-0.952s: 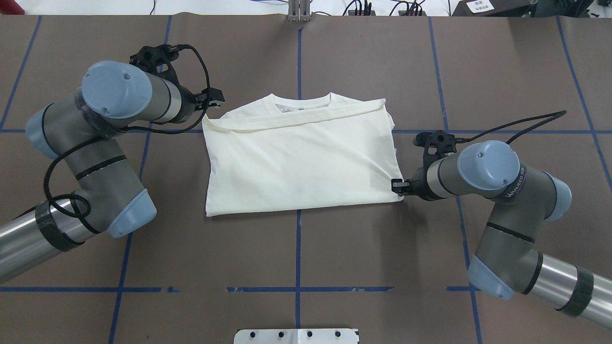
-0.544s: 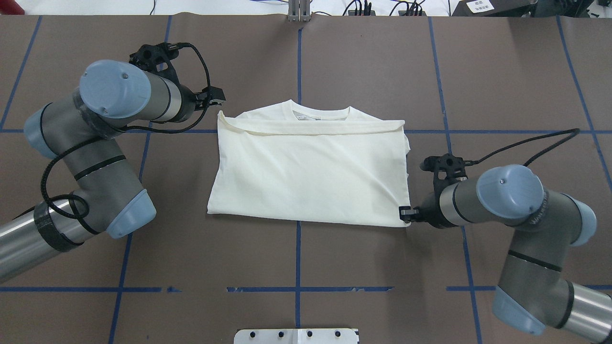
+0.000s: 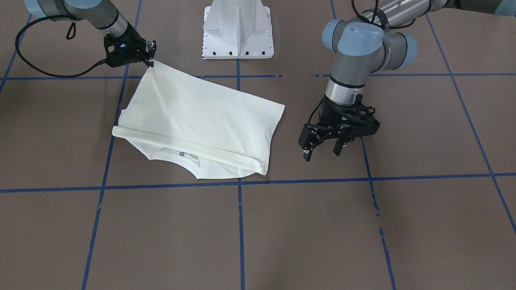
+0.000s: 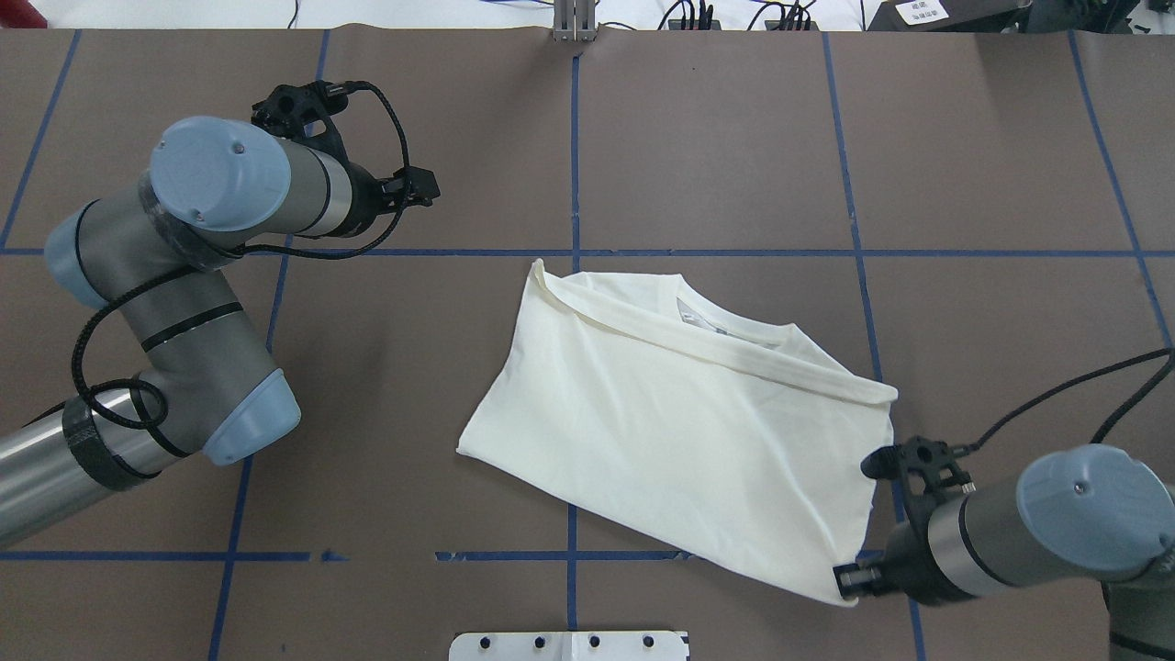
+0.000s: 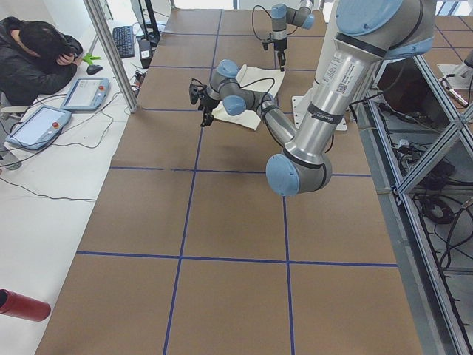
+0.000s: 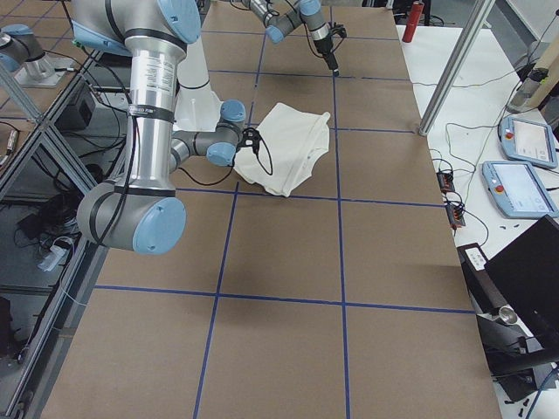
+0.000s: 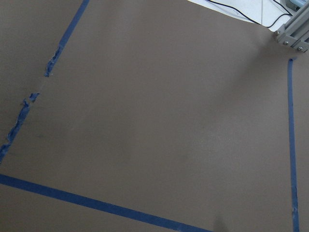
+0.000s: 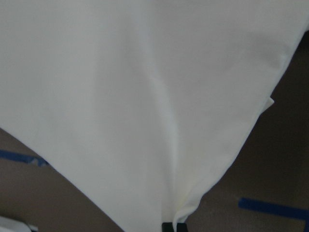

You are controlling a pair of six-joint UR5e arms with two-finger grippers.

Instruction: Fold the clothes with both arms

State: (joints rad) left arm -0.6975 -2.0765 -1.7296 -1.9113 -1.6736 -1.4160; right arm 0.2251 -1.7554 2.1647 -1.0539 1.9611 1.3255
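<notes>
The clothes are one cream shirt (image 4: 698, 431), folded with its plain side up and lying askew on the brown table. Its collar and label show at the far edge (image 3: 181, 155). My right gripper (image 4: 849, 580) is shut on the shirt's near right corner, close to the robot's base; the front view shows the same grip (image 3: 150, 60). In the right wrist view, cloth (image 8: 120, 96) fills the frame above the fingertips (image 8: 174, 226). My left gripper (image 4: 420, 189) hangs open and empty, well apart from the shirt (image 3: 193, 117); its fingers stand spread in the front view (image 3: 321, 152).
The white pedestal base (image 3: 238, 32) stands at the robot's edge of the table. Blue tape lines (image 4: 574, 138) cross the brown table cover. A person (image 5: 33, 52) sits at a side desk with tablets. A red cylinder (image 5: 22, 305) lies beyond the table's end.
My right gripper has pulled the shirt's corner toward the robot and to the right. The shirt slid and turned, away from the left gripper, which stayed in place.
</notes>
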